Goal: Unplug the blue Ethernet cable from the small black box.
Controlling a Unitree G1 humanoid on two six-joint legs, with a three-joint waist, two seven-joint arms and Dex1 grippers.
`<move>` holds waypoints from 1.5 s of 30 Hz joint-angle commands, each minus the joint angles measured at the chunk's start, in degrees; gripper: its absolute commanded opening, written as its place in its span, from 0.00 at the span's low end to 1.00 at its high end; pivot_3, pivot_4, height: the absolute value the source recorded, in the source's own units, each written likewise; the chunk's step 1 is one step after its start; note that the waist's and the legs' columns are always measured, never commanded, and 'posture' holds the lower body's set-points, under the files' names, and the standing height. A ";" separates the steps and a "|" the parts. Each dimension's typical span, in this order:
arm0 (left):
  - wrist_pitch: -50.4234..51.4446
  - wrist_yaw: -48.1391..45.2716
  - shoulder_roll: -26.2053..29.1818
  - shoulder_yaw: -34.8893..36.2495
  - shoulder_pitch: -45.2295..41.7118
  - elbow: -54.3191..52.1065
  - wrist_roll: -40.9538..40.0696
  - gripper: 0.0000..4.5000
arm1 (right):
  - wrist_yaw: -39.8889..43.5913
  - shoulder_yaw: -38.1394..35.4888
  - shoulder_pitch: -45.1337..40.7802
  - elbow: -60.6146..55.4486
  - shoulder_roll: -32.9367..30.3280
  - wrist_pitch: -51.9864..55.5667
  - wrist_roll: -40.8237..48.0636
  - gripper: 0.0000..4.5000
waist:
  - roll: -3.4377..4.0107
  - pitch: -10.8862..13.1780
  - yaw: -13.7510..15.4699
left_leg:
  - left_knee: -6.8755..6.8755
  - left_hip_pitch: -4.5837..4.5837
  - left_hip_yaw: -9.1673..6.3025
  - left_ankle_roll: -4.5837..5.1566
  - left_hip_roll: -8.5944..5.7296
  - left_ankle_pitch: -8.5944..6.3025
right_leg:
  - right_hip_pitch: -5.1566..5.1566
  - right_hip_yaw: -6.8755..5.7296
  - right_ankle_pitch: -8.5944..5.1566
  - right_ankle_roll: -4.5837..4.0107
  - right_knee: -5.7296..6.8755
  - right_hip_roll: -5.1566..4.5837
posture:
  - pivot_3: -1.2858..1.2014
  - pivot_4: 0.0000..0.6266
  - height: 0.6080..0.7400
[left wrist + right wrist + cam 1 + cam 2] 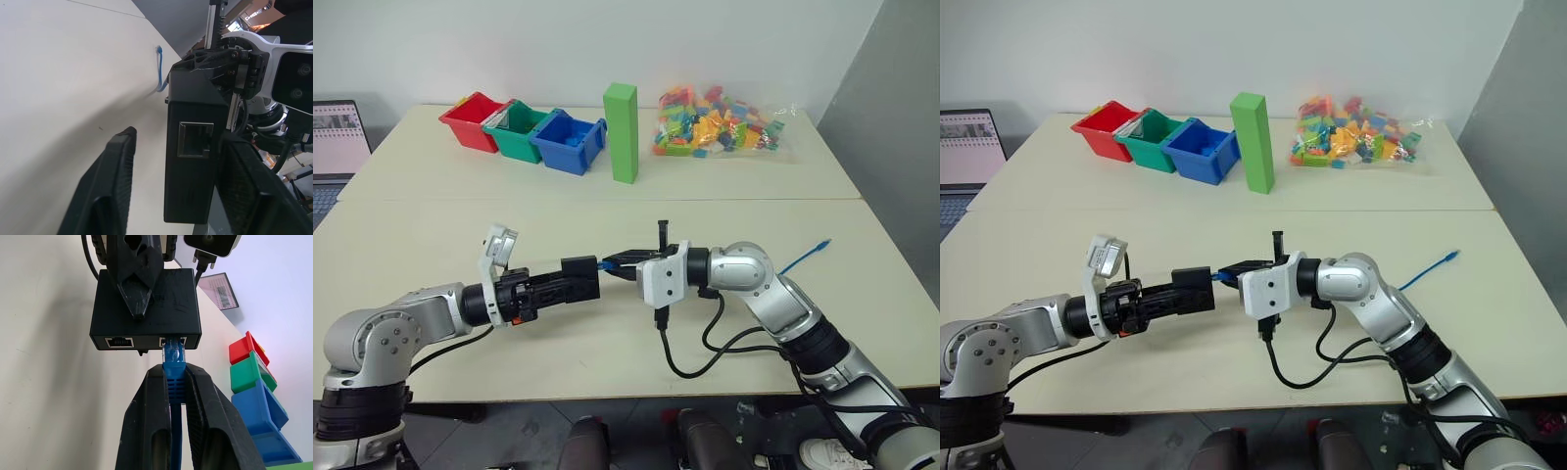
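Item one, as I see it from my station: the box (145,308), held clear above the table (607,211) between the two arms, with the left gripper (576,279) pinching it across its flat faces, one finger (136,276) lying on its top face. Item two: the cable (174,363), its plug seated in a port on the box's side beside a second, empty port, and the right gripper (175,382) pressed together on the cord just behind that plug. Item three: the cable's free end (819,245), lying on the table beyond the right arm, well apart from the box.
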 commanded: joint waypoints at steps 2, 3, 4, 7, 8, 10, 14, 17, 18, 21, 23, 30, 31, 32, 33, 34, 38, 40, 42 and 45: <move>0.17 -1.16 1.38 1.76 0.35 -0.74 -1.25 0.28 | -0.35 -1.76 -0.65 -1.77 -0.10 -2.11 -0.01 0.03 | 0.00 0.00 0.03 | 0.00 0.00 0.00 0.00 0.00 0.00 | 0.00 0.00 0.00 0.00 0.00 0.00 | 0.52 0.24 1.00; 0.15 -1.21 1.35 1.72 0.42 -0.78 -1.25 0.24 | -0.46 -1.79 -0.66 -1.76 -0.10 -2.23 -0.14 0.03 | 0.00 0.00 0.04 | 0.00 0.00 0.01 0.00 0.00 0.00 | 0.00 0.01 0.00 0.00 0.00 0.00 | 0.52 0.24 1.00; 0.00 -1.25 1.32 1.56 0.50 -0.85 -1.14 0.21 | -0.44 -1.79 -0.65 -1.72 -0.12 -2.25 -0.20 0.03 | 0.00 0.00 0.04 | 0.00 0.00 0.00 0.00 0.00 0.00 | 0.00 0.00 0.00 0.00 0.00 0.00 | 0.52 0.24 1.00; -0.31 -1.49 1.32 1.07 0.78 -1.00 -0.98 0.18 | -0.60 -1.65 -0.61 -1.79 -0.18 -3.04 -0.68 0.03 | 0.00 0.00 0.04 | 0.00 0.00 0.00 0.00 0.00 0.00 | 0.00 0.00 0.00 0.00 0.00 0.00 | 0.52 0.24 1.00; -0.37 -1.62 1.39 0.95 0.87 -1.03 -0.92 0.18 | -0.49 -1.63 -0.55 -1.89 -0.19 -3.11 -0.63 0.03 | 0.00 0.00 0.04 | 0.00 0.00 0.01 0.00 0.00 0.00 | 0.00 0.01 0.00 0.00 0.00 0.00 | 0.52 0.24 1.00; -0.47 -1.80 1.46 0.81 0.97 -1.00 -0.84 0.18 | -0.06 -1.74 -0.38 -2.33 -0.28 -2.93 -0.27 0.19 | 0.00 0.00 0.07 | 0.00 0.00 0.01 0.00 0.00 0.00 | 0.00 0.01 0.00 0.00 0.00 0.00 | 0.52 0.24 1.00; -1.21 -2.90 1.93 0.06 0.88 -0.88 0.08 0.18 | 1.68 -1.91 -0.10 -3.70 -1.17 -1.83 0.74 0.39 | 0.00 0.00 0.14 | 0.00 0.00 0.00 0.00 0.00 0.00 | 0.00 0.00 0.00 0.00 0.00 0.00 | 0.52 0.24 1.00; -3.77 -5.85 2.69 -1.62 0.85 -1.34 2.52 0.18 | 6.07 -3.08 1.00 -8.06 -2.35 5.68 7.32 0.55 | 0.00 0.00 0.22 | 0.00 0.00 0.01 0.00 -0.01 0.00 | 0.00 0.01 0.00 0.00 0.00 0.00 | 0.52 0.24 1.00; -4.86 -6.88 2.91 -2.13 1.04 -1.63 3.36 0.18 | 7.69 -3.54 1.52 -9.88 -2.83 9.13 10.00 0.60 | 0.00 0.00 0.30 | 0.00 0.00 0.00 0.00 -0.01 0.00 | 0.00 0.00 0.00 0.00 0.00 0.00 | 0.52 0.24 1.00; -8.40 -10.76 3.43 -3.71 1.38 -1.86 5.56 0.18 | 9.64 -7.29 3.11 -16.36 -2.55 28.98 24.12 0.66 | 0.01 0.00 0.36 | -0.01 -0.01 0.00 0.00 -0.01 0.00 | 0.00 0.00 0.00 0.00 -0.01 -0.01 | 0.52 0.24 1.00; -10.05 -13.14 3.50 -4.29 1.41 -1.75 6.27 0.18 | 9.44 -10.00 3.37 -17.54 -2.06 39.67 32.15 0.66 | 0.01 0.01 0.36 | -0.01 0.00 0.00 0.00 0.00 0.00 | 0.00 0.01 0.00 -0.01 0.00 -0.02 | 0.52 0.24 1.00; -14.90 -18.75 3.30 -5.70 1.34 -1.14 8.61 0.18 | 6.41 -15.37 4.33 -15.32 1.11 58.38 45.98 0.66 | 0.02 0.01 0.23 | -0.02 0.00 0.03 0.02 0.00 -0.01 | -0.01 0.01 -0.02 0.01 -0.03 0.00 | 0.52 0.24 1.00; -15.31 -19.46 3.40 -5.91 1.39 -1.12 8.85 0.18 | 5.83 -15.91 4.53 -14.70 1.93 60.14 47.34 0.66 | 0.02 0.01 0.16 | -0.03 0.00 0.03 0.02 0.00 -0.01 | -0.02 0.01 -0.02 0.01 -0.03 0.00 | 0.52 0.24 1.00; -15.52 -19.81 3.42 -5.96 1.45 -1.09 8.99 0.18 | 5.32 -16.45 4.63 -14.33 2.59 61.52 48.45 0.66 | 0.04 0.02 0.15 | -0.04 0.00 0.02 0.02 0.00 -0.01 | -0.02 0.01 -0.03 0.02 -0.03 0.01 | 0.52 0.24 1.00; -15.74 -20.12 3.47 -6.01 1.46 -0.94 9.15 0.18 | 4.82 -16.92 4.59 -13.88 3.21 62.60 49.35 0.66 | 0.03 0.02 0.12 | -0.04 0.00 0.03 0.02 0.00 -0.01 | -0.03 0.02 -0.06 0.08 -0.03 0.02 | 0.52 0.24 1.00; -15.91 -20.40 3.51 -6.02 1.53 -0.83 9.29 0.18 | 4.46 -17.20 4.47 -13.49 3.59 63.43 49.97 0.66 | 0.03 0.02 0.12 | -0.04 -0.01 0.03 0.02 0.00 -0.01 | -0.03 0.01 -0.07 0.10 -0.03 0.02 | 0.52 0.24 1.00; -16.73 -21.25 3.52 -5.82 2.11 -0.69 9.71 0.18 | 3.22 -17.92 4.25 -11.86 4.91 65.19 51.36 0.66 | 0.04 0.02 0.05 | -0.03 -0.01 0.03 0.02 0.00 -0.01 | -0.03 0.02 -0.17 0.26 -0.03 0.02 | 0.52 0.24 1.00; -17.03 -21.40 3.40 -5.70 2.24 -0.46 9.95 0.18 | 2.55 -18.21 4.20 -11.25 5.57 65.51 51.87 0.66 | 0.04 0.02 -0.03 | -0.04 -0.01 0.03 0.02 0.00 -0.01 | -0.03 0.01 -0.18 0.28 -0.03 0.02 | 0.52 0.24 1.00; -17.33 -21.64 3.28 -5.59 2.38 -0.19 10.28 0.18 | 1.94 -18.57 4.17 -10.62 6.39 65.78 52.22 0.66 | 0.04 0.02 -0.08 | -0.04 -0.01 0.03 0.02 0.00 -0.01 | -0.04 0.01 -0.18 0.28 -0.03 0.03 | 0.52 0.24 1.00; -17.85 -21.90 3.20 -5.65 2.61 0.08 10.64 0.18 | 1.51 -18.55 4.06 -10.13 6.89 65.83 52.46 0.66 | 0.04 0.02 -0.11 | -0.04 -0.02 0.03 0.02 0.01 -0.01 | -0.04 0.02 -0.18 0.29 -0.04 0.03 | 0.52 0.24 1.00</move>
